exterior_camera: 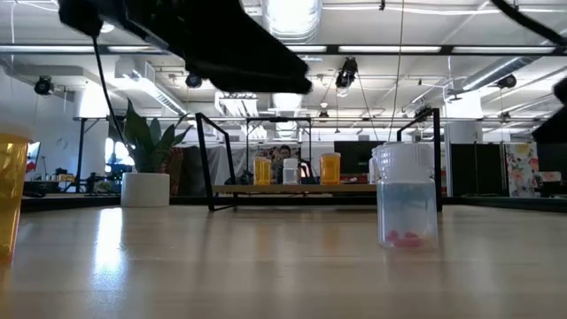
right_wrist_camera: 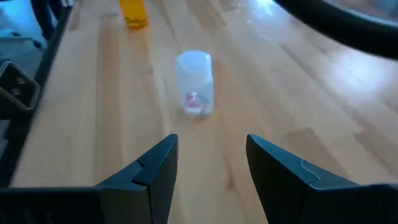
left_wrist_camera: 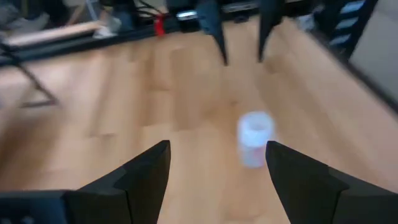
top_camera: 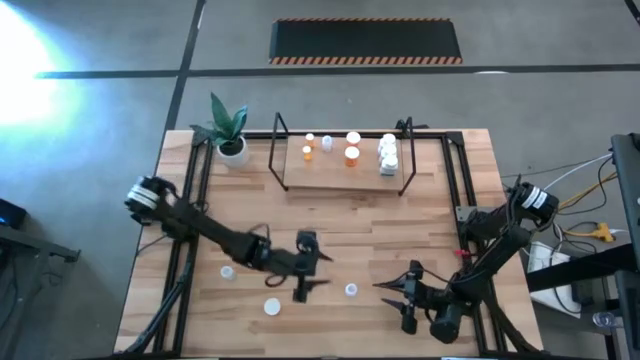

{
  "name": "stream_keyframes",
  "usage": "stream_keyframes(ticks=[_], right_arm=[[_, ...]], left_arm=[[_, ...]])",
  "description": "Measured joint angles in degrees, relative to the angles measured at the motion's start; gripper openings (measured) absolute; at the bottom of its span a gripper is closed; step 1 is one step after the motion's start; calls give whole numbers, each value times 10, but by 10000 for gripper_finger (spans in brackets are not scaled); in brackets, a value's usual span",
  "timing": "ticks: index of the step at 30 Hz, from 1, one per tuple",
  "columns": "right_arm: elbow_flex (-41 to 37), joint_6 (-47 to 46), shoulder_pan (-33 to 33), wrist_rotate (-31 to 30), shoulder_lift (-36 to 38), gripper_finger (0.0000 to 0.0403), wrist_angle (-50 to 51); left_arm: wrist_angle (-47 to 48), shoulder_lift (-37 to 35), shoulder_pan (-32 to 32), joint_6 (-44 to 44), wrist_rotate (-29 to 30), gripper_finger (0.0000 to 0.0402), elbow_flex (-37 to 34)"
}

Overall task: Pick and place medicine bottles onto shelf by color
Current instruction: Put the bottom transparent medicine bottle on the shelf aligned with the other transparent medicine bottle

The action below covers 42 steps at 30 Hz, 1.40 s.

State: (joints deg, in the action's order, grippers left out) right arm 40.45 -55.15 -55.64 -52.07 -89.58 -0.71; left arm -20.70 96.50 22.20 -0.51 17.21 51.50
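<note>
A clear bluish bottle (top_camera: 351,290) with a white cap stands upright on the tabletop between my two grippers, resting on its base. It also shows in the low view (exterior_camera: 407,199), the left wrist view (left_wrist_camera: 255,138) and the right wrist view (right_wrist_camera: 194,84). My left gripper (top_camera: 322,268) (left_wrist_camera: 217,149) is open, just left of the bottle and a little farther back, and touches nothing. My right gripper (top_camera: 392,300) (right_wrist_camera: 211,142) is open to the bottle's right and empty. The shelf (top_camera: 345,175) at the far middle holds several orange and white bottles.
Two more bottles stand loose near the front left (top_camera: 227,271) (top_camera: 272,307); an orange one shows in the right wrist view (right_wrist_camera: 134,12) and at the low view's left edge (exterior_camera: 9,195). A white pot with a green plant (top_camera: 232,148) stands left of the shelf.
</note>
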Motion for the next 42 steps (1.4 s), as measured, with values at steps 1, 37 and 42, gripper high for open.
stream_keyframes(ticks=[1,37,42], right_arm=[[0,-19,-8,-3,0,180,9],[0,-84,-28,-66,0,180,47],[0,-83,-28,-66,0,180,47]], left_arm=[[-29,20,5,-18,-8,247,0],[-118,220,7,-78,-54,153,121],[-118,220,7,-76,-54,151,120]])
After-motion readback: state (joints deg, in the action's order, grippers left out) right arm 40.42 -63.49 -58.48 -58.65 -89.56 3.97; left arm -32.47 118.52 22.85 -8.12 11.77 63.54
